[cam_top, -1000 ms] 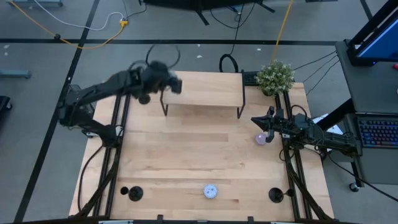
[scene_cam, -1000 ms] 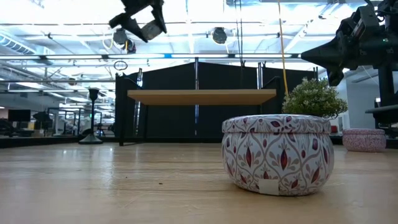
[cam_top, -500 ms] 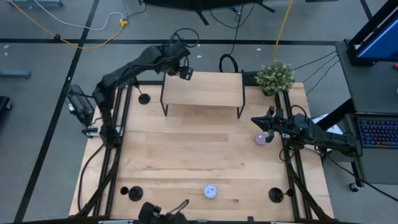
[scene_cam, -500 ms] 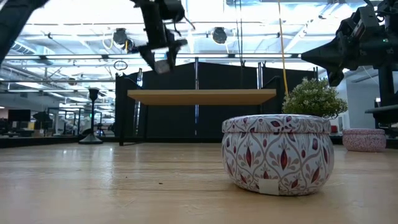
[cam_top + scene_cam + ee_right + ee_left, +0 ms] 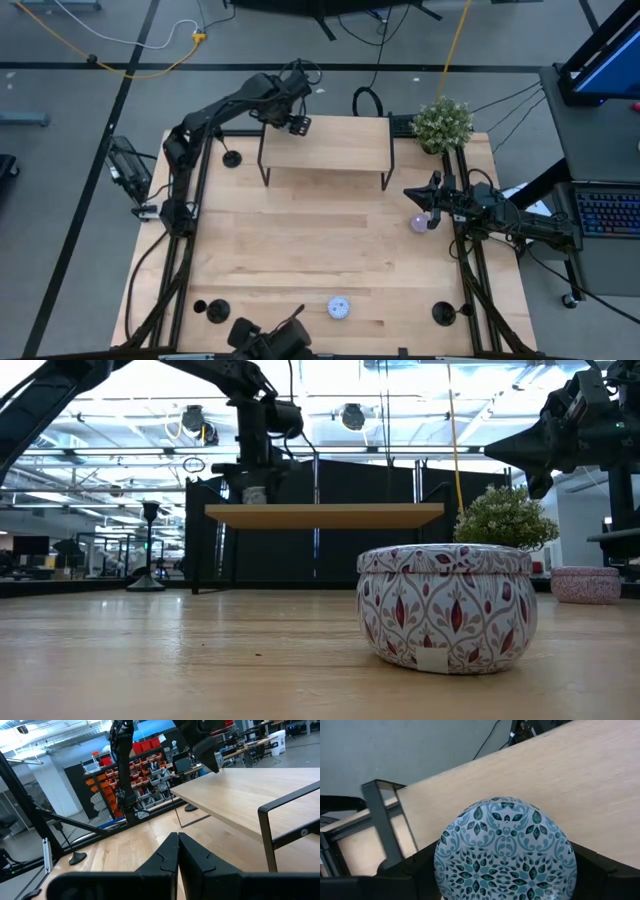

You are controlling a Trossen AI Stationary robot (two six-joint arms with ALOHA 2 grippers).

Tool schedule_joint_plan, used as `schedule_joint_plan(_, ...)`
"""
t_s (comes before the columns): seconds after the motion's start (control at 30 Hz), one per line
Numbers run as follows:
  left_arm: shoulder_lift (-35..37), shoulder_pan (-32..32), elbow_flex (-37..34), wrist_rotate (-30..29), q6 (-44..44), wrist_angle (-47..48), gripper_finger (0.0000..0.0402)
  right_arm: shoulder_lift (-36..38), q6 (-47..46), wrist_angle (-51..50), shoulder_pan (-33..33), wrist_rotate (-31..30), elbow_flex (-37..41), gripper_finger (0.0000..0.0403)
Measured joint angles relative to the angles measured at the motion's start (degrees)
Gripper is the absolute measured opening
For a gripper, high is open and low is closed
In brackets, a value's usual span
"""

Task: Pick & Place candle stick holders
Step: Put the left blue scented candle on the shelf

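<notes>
Bench (image 5: 300, 260): your pale wood top, a raised shelf (image 5: 325, 145) at its far side.
Left gripper (image 5: 505, 880): over the shelf's left corner, fingers clamped on a blue-patterned round tin (image 5: 505, 850).
Right gripper (image 5: 412, 193): your idle arm, fingers pressed together at the right edge.
Candle stick holders (image 5: 217, 311): near-left corner, another (image 5: 443, 314) near-right, one (image 5: 231, 158) just inside the far-left corner.

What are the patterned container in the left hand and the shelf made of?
Tin in the left hand: likely printed metal, smooth, faint sheen. Shelf: pale matte wood top, visible grain; frame looks black-painted metal.
</notes>
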State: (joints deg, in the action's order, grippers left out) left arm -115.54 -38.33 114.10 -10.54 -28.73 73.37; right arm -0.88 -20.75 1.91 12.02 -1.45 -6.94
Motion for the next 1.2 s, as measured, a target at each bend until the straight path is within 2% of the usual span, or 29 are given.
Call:
schedule_joint_plan(0.27, -1.6, -0.7, 0.0, -1.3, 0.1, 0.1, 0.0321, 0.0, 0.0, 0.0, 0.0, 0.0, 0.0, 0.0)
schedule_joint_plan(0.5, -2.1, -1.2, 0.2, -1.5, 1.4, -0.2, 0.0302, 0.0, 0.0, 0.0, 0.0, 0.0, 0.0, 0.0)
schedule_joint_plan(0.67, -2.1, -1.4, 0.1, -1.5, 1.8, 0.0, 0.033, 0.0, 0.0, 0.0, 0.0, 0.0, 0.0, 0.0)
schedule_joint_plan(0.87, -2.1, -1.5, 0.1, 0.3, 3.1, 1.5, 0.0359, 0.0, 0.0, 0.0, 0.0, 0.0, 0.0, 0.0)
schedule_joint_plan(1.0, -2.1, -1.5, 0.1, 0.6, 3.4, 2.0, 0.0361, 0.0, 0.0, 0.0, 0.0, 0.0, 0.0, 0.0)
schedule_joint_plan(1.2, -1.2, -1.9, -0.1, 4.3, 4.1, 2.9, 0.0362, 0.0, 0.0, 0.0, 0.0, 0.0, 0.0, 0.0)
